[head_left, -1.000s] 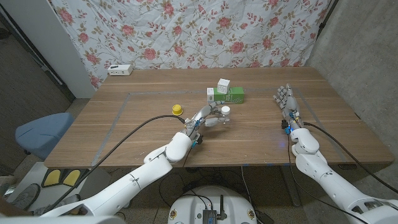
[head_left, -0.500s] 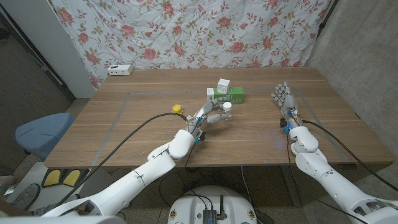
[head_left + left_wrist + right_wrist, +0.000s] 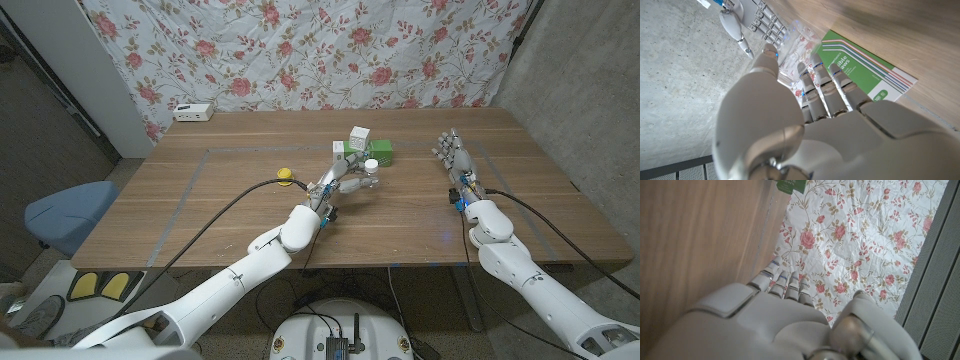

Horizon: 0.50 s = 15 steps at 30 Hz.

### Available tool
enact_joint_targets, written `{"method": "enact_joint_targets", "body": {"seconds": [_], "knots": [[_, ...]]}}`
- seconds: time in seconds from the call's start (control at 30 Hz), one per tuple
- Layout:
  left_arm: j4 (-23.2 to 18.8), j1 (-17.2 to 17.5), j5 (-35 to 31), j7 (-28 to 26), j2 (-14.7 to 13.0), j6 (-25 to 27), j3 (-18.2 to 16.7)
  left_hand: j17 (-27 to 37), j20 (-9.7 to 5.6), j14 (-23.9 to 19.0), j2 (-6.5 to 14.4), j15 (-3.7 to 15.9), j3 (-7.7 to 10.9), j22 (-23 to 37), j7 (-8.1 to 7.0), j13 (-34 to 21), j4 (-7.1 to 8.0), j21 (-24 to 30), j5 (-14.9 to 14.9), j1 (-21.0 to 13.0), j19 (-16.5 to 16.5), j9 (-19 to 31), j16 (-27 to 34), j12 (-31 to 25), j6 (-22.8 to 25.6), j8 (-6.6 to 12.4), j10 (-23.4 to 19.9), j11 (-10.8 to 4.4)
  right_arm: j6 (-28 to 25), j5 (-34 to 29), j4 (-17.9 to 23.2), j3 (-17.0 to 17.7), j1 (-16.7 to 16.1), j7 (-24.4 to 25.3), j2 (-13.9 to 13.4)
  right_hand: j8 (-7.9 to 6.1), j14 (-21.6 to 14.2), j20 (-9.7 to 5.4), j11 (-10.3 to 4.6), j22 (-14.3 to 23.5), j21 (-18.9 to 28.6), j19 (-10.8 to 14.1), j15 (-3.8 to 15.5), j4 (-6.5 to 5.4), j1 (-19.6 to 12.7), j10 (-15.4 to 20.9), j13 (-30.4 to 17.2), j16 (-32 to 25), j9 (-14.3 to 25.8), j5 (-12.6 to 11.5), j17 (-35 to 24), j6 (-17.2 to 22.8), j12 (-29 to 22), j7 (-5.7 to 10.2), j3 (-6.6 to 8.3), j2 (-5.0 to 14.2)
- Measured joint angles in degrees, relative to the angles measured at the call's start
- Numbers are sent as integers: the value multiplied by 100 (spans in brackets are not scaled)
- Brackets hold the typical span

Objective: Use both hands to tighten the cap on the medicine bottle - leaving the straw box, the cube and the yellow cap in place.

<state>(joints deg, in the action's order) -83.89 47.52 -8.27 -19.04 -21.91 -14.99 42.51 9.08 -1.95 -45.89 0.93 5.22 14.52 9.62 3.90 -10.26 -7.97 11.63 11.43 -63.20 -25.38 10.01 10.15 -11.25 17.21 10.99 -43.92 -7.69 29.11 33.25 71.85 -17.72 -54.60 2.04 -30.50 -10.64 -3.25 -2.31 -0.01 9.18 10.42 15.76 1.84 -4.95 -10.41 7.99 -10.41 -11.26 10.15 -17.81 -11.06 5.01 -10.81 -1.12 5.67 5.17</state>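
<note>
Over wooden table (image 3: 200,190), left robot hand (image 3: 340,187) around medicine bottle (image 3: 368,172).

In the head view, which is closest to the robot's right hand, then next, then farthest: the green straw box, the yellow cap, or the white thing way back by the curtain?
From the right hand:
1. Green straw box, at the table's middle, to the hand's left.
2. Yellow cap, further left, past the left hand.
3. White device, at the far left back edge, by the curtain.
</note>
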Motion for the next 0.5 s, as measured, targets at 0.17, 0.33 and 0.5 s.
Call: {"method": "enact_joint_targets", "body": {"seconds": [0.17,0.33,0.5], "knots": [[156,-100,-20,-5,85,-74,49,0,-2,0,0,0,0,0,0,1,0,-30,0,0,2,0,0,5,0,0,-5,-5,-141,-126,209,-32,-53,80,-115,0,0,0,0,0,0,0,0,14,0,0,0,0,0,0,14,0,0,0,-14,0],[265,-178,-19,21,145,-140,83,0,-32,0,0,0,-1,0,10,2,0,-41,0,0,33,0,0,6,11,0,-6,-4,-279,-262,479,-62,-131,195,-267,0,0,0,0,0,0,0,0,14,-35,0,0,0,0,0,14,0,0,0,-14,-4],[506,-331,11,89,253,-234,144,1,-32,1,0,0,1,0,19,2,1,-41,0,0,32,0,0,7,20,0,-14,3,-595,-558,820,-74,-236,473,-454,0,0,0,0,0,0,0,0,37,-67,0,0,0,0,0,14,32,0,32,-37,-9]]}}
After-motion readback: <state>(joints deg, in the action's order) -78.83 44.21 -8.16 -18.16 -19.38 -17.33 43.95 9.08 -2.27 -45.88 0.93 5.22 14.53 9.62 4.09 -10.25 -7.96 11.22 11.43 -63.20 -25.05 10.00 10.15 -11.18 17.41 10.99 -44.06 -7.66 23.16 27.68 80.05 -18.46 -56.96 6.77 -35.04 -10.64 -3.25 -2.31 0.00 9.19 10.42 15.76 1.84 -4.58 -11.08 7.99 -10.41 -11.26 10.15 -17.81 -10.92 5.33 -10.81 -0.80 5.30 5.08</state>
